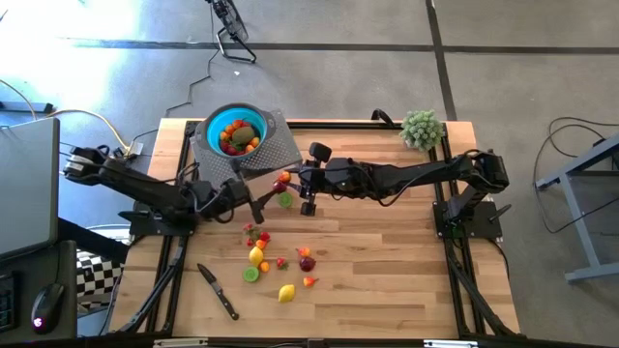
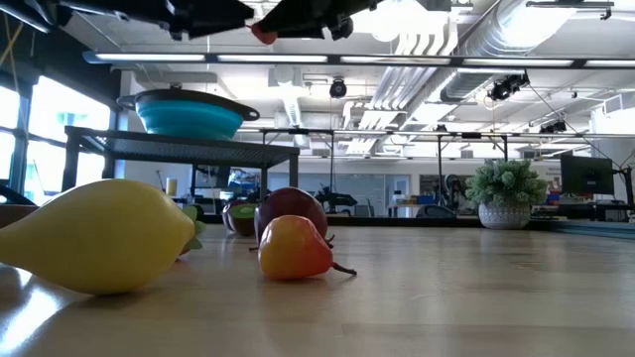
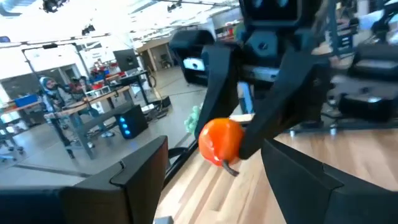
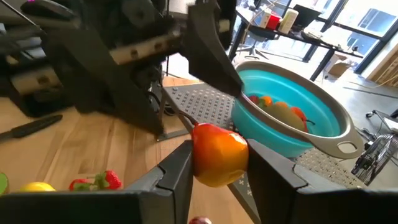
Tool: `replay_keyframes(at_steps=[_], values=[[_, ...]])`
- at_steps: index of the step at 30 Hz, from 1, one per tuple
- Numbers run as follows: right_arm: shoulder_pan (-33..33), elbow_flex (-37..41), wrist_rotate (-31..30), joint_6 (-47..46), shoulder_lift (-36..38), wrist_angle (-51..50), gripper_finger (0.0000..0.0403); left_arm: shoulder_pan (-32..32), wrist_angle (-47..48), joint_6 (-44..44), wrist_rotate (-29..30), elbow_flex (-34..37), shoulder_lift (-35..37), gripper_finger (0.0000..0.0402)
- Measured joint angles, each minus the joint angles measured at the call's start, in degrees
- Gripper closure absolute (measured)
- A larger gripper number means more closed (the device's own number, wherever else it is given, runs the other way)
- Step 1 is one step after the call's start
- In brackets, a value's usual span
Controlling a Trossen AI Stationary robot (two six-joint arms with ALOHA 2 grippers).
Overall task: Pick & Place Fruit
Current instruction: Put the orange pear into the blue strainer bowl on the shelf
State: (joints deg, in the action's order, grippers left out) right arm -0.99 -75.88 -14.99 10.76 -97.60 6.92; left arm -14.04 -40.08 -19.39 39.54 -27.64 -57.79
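A small red-orange fruit [image 4: 217,152] hangs well above the table beside the teal bowl [image 1: 235,133], with my right gripper [image 4: 217,171] shut on it. The same fruit [image 2: 263,33] shows high up in the low view. My left gripper [image 3: 224,186] faces it from the table's left, open, its fingers [image 4: 214,56] close to the fruit but apart from it. The bowl holds several fruits and stands on a grey perforated rack [image 1: 276,145]. Several more fruits [image 1: 280,261] lie loose on the wooden table. My right gripper pinches the red-orange fruit by its two opposite sides [image 4: 198,163] between the two fingers. The fingers come almost level from the table's right side. The fruit is lifted clear of the table, and its thin stem [image 4: 184,122] sticks out toward my left gripper.
A black-handled knife [image 1: 219,291] lies near the front left. A fuzzy green plant ball [image 1: 422,128] sits at the far right corner. A lime green fruit [image 1: 285,200] lies under the grippers. In the low view a yellow lemon [image 2: 99,236] and a small pear [image 2: 293,248] lie close.
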Motion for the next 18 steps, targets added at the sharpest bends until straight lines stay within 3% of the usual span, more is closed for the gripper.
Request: replay_keyframes(at_steps=[6,12,18], values=[[0.3,0.0,-0.01,0.0,0.0,0.34,0.0275,-3.35,7.47,2.63,-0.03,0.0,5.46,0.0149],[0.74,0.0,0.07,-0.41,0.0,0.57,0.0277,-3.58,8.94,3.4,0.02,0.02,4.64,0.0177],[0.63,0.0,0.21,-0.41,0.0,0.59,0.0277,-3.57,8.01,3.42,3.77,0.02,4.32,0.0204]])
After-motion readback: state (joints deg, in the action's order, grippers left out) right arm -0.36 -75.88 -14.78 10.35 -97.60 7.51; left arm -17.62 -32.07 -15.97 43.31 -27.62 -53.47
